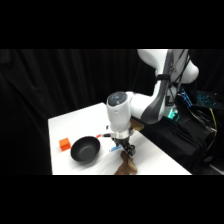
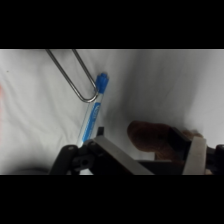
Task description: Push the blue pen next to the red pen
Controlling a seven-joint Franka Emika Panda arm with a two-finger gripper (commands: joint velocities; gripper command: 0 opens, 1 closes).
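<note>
1. Reaching down from the upper right, the white arm (image 1: 150, 102) places its gripper (image 1: 124, 148) low over the front part of the white table (image 1: 75, 122).
2. Wrist view: the two fingers (image 2: 196, 155) stand spread apart with nothing clamped between them; a brown object (image 2: 155, 136) lies on the table in the gap between them.
3. The blue pen (image 2: 94, 112) lies flat on the table just outside the left-hand finger in the wrist view, its blue cap pointing away from the gripper. Whether that finger touches the pen cannot be told.
4. A bent metal wire loop (image 2: 80, 80), probably tongs, rests with its rounded end just beside the pen's cap.
5. Side view: a black bowl (image 1: 85, 149) sits left of the gripper, and an orange block (image 1: 64, 144) is just beyond the bowl's left side.
6. A small red item, possibly the red pen (image 1: 99, 135), shows just behind the bowl, near the gripper.
</note>
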